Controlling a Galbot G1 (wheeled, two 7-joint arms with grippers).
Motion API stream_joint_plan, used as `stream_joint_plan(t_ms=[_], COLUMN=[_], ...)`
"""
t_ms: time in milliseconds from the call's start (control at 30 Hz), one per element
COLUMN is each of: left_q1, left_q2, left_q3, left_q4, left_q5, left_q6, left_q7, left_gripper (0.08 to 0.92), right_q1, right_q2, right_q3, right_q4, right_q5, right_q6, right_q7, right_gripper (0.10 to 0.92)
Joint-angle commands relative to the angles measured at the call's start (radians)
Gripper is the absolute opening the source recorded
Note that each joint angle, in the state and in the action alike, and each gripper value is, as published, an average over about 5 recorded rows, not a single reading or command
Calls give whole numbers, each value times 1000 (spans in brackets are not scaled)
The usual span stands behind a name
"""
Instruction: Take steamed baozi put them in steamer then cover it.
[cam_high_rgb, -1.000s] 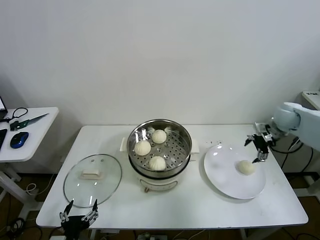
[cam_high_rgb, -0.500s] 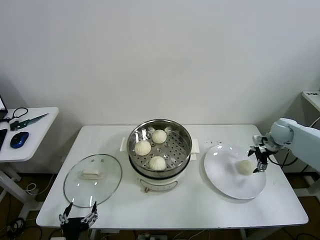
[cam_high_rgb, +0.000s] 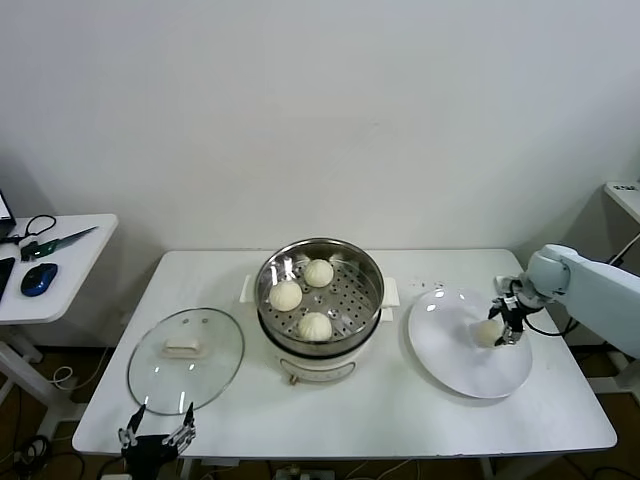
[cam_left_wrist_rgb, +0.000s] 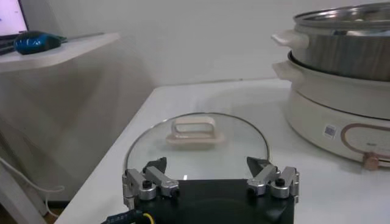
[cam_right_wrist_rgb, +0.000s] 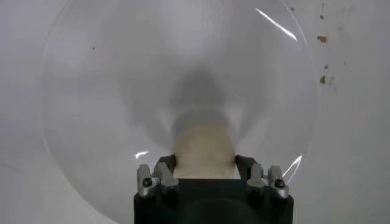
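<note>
Three cream-white baozi (cam_high_rgb: 314, 325) lie on the perforated tray of the steel steamer (cam_high_rgb: 370, 275), which stands uncovered at the table's middle. A fourth baozi (cam_high_rgb: 487, 332) lies on the white plate (cam_high_rgb: 460, 372) to the right. My right gripper (cam_high_rgb: 508, 325) is down at this bun. In the right wrist view the gripper (cam_right_wrist_rgb: 204, 163) is open, with one finger close against each side of the bun (cam_right_wrist_rgb: 204, 143), which rests on the plate (cam_right_wrist_rgb: 91, 91). My left gripper (cam_high_rgb: 157, 432) is open and empty at the table's front left edge.
The glass lid (cam_high_rgb: 185, 358) with a white handle lies flat on the table left of the steamer, just beyond my left gripper (cam_left_wrist_rgb: 207, 167); the left wrist view shows the lid (cam_left_wrist_rgb: 195, 146) and the steamer's side (cam_left_wrist_rgb: 341, 55). A side table stands at far left.
My right gripper has come down and in towards the bun on the plate, and now straddles it. The left arm has not moved.
</note>
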Motion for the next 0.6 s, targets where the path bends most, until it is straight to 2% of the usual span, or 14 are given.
stream_joint_plan(t_ms=[33,200,433,600], left_q1=[0,4,4,-1], left_q2=[0,-1,3,2], left_q3=[0,4,3,10], left_q4=[-1,-4,-11,-18], left_q5=[0,1,1,4], left_q6=[0,-2,0,4], left_q7=[0,-1,0,2], left_gripper=[823,823,823,823], right_q1=[11,190,766,1031], right_q2=[-2,-20,45,153], right_q3=[-8,-152,-578,-671], right_q4=[19,85,321,491], right_q5=[6,94,407,603], right_q6=[-12,-18,-52,-117], right_q7=[-12,-25,-45,-43], right_gripper=[661,636,630,631])
